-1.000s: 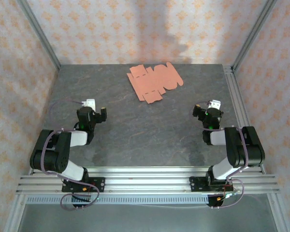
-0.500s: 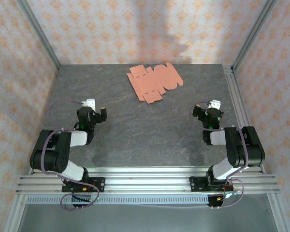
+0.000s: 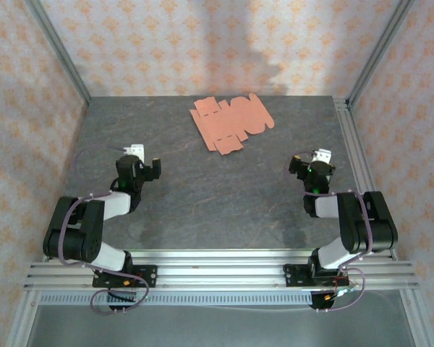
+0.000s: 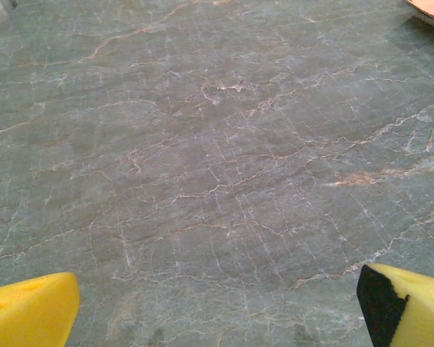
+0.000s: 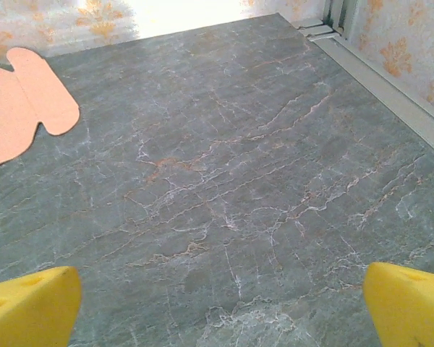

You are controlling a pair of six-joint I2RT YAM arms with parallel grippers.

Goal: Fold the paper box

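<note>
paper box [image 3: 231, 121]: flat salmon-orange die-cut sheet, unfolded, lying at far centre of grey marbled table [image 3: 202, 206], rounded flaps toward the right. left gripper [image 3: 140, 165]: over near-left part of table, well apart from sheet, yellow fingertips [image 4: 29, 311] spread wide, nothing between. right gripper [image 3: 312, 168]: over near-right part, likewise well apart, released and empty; rounded flap at upper left of right wrist view.

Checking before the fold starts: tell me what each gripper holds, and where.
Nothing held: left gripper and right gripper open, box lying flat beyond them.
</note>
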